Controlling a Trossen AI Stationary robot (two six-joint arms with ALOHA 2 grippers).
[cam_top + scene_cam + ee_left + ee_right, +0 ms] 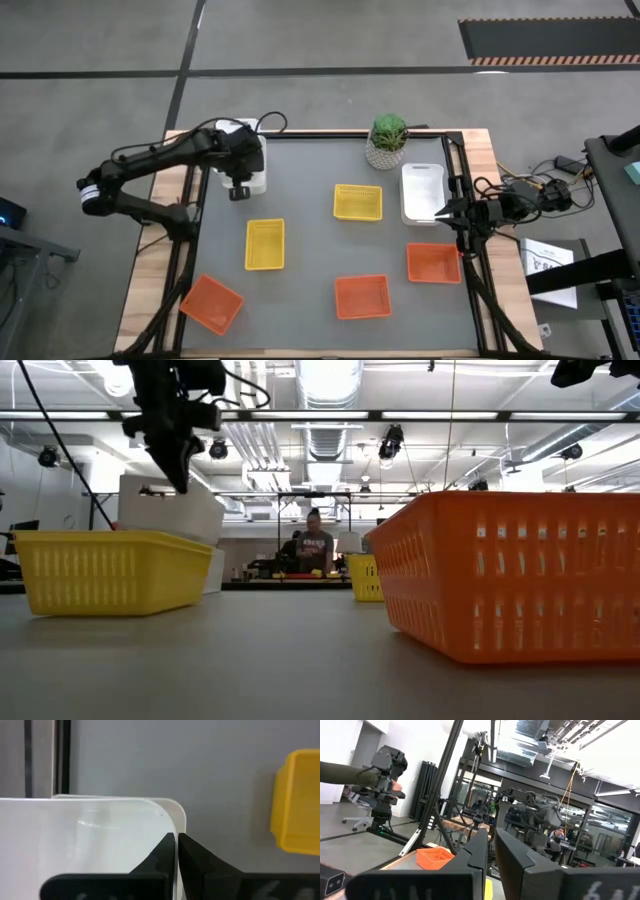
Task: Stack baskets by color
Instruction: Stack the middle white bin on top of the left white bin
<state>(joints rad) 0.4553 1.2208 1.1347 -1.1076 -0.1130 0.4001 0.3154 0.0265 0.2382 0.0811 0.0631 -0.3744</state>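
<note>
My left gripper point(238, 191) is at the table's far left, shut on a white basket point(246, 160), which shows tilted in the low view point(168, 510). A second white basket point(422, 192) sits at the far right. My right gripper point(441, 213) waits beside it at the table's right edge, shut and holding nothing point(491, 854). Two yellow baskets point(358, 202) point(265, 244) lie mid-table. Three orange baskets point(211, 303) point(362, 297) point(433, 262) lie along the near side. My left gripper pinches the white basket's side wall at its rim point(176, 831), close to a rounded corner, one finger inside the basket and one outside. The fingers come steeply from above. The basket hangs tilted below them; the yellow basket in front hides its lower edge in the low view.
A green potted plant point(388, 140) stands at the far edge, between the two white baskets. Bare grey table lies in the middle and at the near centre. A black frame rail point(190, 250) runs along each side. A person point(313, 545) stands in the room beyond the table.
</note>
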